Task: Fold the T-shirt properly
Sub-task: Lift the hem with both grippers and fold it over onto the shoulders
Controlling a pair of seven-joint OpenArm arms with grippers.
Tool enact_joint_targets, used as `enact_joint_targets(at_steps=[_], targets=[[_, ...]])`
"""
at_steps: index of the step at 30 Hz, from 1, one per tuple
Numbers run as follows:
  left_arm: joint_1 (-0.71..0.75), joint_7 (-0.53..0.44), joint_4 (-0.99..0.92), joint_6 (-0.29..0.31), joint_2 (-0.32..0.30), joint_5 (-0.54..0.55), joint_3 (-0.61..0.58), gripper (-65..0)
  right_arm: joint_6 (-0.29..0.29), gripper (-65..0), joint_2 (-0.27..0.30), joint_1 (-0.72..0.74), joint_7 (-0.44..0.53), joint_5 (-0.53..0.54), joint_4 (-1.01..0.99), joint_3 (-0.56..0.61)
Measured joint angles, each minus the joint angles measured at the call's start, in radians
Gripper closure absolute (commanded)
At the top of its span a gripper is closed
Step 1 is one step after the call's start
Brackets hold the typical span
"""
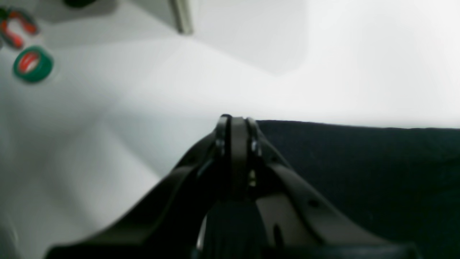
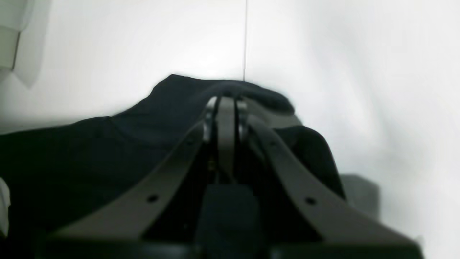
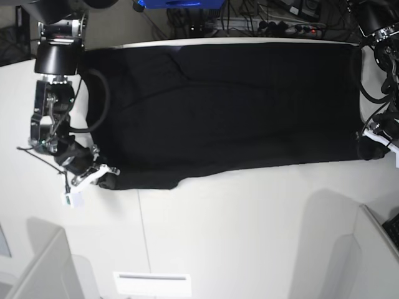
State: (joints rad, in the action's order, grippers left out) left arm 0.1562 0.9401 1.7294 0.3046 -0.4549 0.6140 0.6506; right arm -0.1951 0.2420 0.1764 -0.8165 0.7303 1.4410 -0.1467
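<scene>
The black T-shirt stretches, its near edge held up by both my grippers, as a long wide band across the far half of the white table; no print shows. My right gripper sits at its near left corner, shut, with black cloth bunched around the fingertips in the right wrist view, where gripper and T-shirt fill the lower frame. My left gripper is at the near right corner, shut on the cloth's edge. In the left wrist view that gripper meets the straight edge of the T-shirt.
A green tape roll and a red-orange object lie on the table beyond the left gripper. Grey partition panels stand at the near corners, a white label lies at the front, and cables run behind the table.
</scene>
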Motion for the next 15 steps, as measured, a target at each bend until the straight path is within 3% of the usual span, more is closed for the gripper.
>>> enact_joint_targets(at_steps=[2, 4, 15], targets=[[0.040, 0.031, 0.015, 0.092, 0.005, 0.000, 0.028, 0.0, -0.003, 0.0, 0.002, -0.034, -0.031, -0.005, 0.056, -0.028], [0.058, 0.045, 0.016, 0.117, 0.008, -0.006, 0.051, 0.0, -0.003, 0.0, 0.003, -0.072, -0.059, -0.001, 0.109, -0.047], [0.188, 0.043, 0.121, 0.119, 0.019, -0.006, 0.079, 0.0, -0.004, 0.0, -0.011, -0.256, -0.177, -0.001, 0.347, -0.163]])
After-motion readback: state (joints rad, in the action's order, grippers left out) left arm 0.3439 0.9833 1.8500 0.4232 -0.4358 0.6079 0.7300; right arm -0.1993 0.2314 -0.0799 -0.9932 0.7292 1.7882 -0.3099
